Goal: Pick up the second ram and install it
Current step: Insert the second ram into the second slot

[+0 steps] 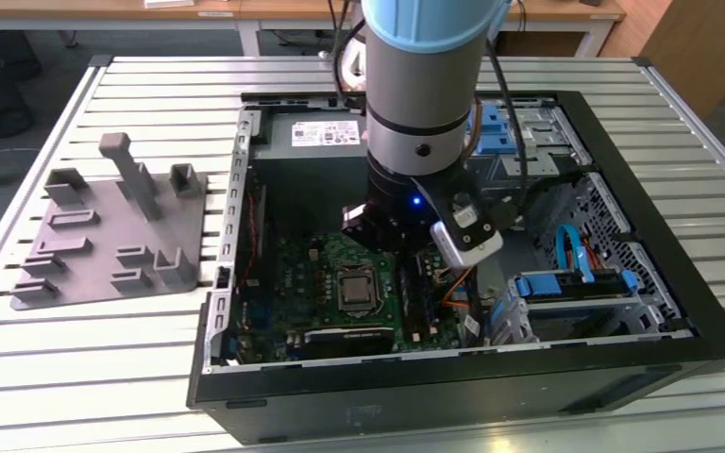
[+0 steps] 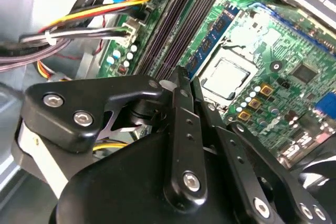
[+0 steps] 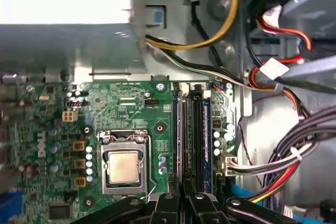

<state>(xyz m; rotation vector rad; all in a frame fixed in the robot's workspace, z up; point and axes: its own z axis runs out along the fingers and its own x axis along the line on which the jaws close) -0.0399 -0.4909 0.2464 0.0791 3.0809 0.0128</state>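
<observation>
First wrist view: second ram (image 3: 206, 145) beyond hand (image 3: 184, 190).

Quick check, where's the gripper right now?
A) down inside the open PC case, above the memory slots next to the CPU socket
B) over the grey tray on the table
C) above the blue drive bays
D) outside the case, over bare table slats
A. In the exterior view the arm reaches down into the open PC case, and in the first wrist view the gripper sits right over the memory slots beside the CPU socket.

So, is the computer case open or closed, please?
Open: the computer case has no side panel on, leaving motherboard and processor exposed.
</observation>
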